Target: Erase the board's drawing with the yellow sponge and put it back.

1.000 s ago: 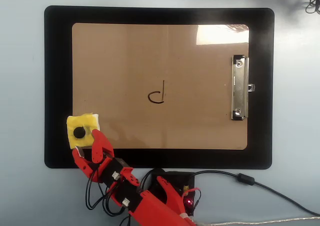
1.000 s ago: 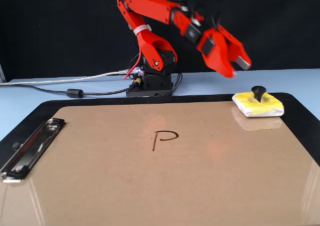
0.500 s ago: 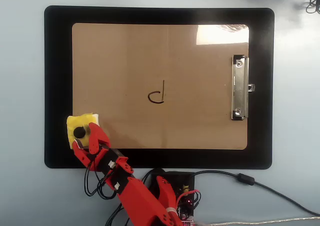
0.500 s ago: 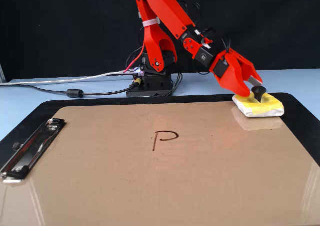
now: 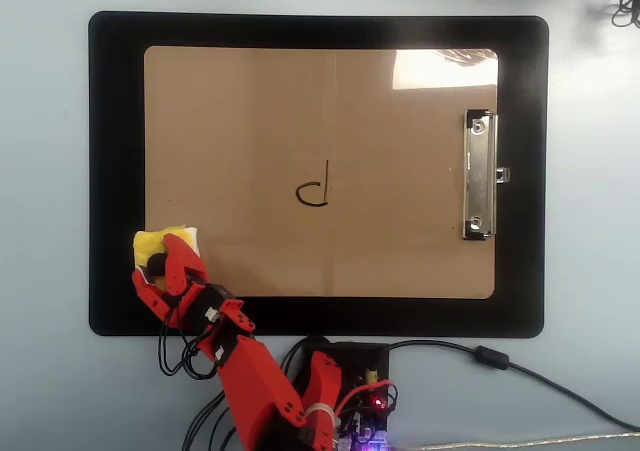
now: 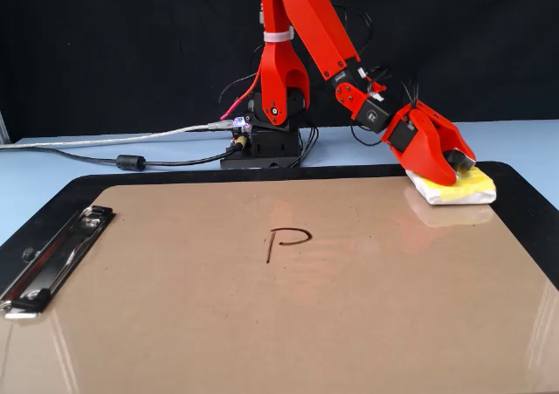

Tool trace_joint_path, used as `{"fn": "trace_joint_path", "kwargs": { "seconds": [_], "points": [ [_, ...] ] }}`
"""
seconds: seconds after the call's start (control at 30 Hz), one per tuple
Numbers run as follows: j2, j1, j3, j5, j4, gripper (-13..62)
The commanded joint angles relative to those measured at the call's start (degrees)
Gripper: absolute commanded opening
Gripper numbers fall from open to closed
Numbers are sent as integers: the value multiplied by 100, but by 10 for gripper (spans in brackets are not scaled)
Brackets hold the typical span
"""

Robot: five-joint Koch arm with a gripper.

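Note:
The brown board (image 5: 400, 251) lies on a black mat (image 5: 115, 171); it also shows in the fixed view (image 6: 262, 324). The drawing (image 5: 313, 191), a thin black "d" mark, sits near the board's middle and reads as a "p" in the fixed view (image 6: 286, 241). The yellow sponge (image 5: 180, 236) rests at the board's lower left corner in the overhead view, and at the far right in the fixed view (image 6: 476, 184). My red gripper (image 5: 160, 262) reaches down on it (image 6: 458, 162), its jaws open around the sponge's black knob. The sponge still lies flat.
The silver clip (image 5: 480, 176) sits on the board's right short edge, at the left in the fixed view (image 6: 52, 259). The arm's base (image 6: 262, 145) with cables (image 6: 131, 161) stands just off the mat. A pale blue table (image 5: 45, 221) surrounds the mat.

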Motion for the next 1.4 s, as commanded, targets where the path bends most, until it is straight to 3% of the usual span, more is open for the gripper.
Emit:
{"fn": "trace_joint_path", "kwargs": {
  "seconds": [0.0,0.2,0.3,0.5,0.63,0.87,1.03,1.37],
  "points": [
    [88,-62,-105,-18,-483,229],
    [132,44,141,35,-492,131],
    [264,220,299,35,-527,-76],
    [483,492,308,0,-536,-81],
    [1459,747,290,-44,220,-81],
    [4421,2672,-404,35,5713,-81],
    [4386,5106,-826,158,6416,-81],
    [3094,6390,-519,580,4658,-81]
  ]
}}
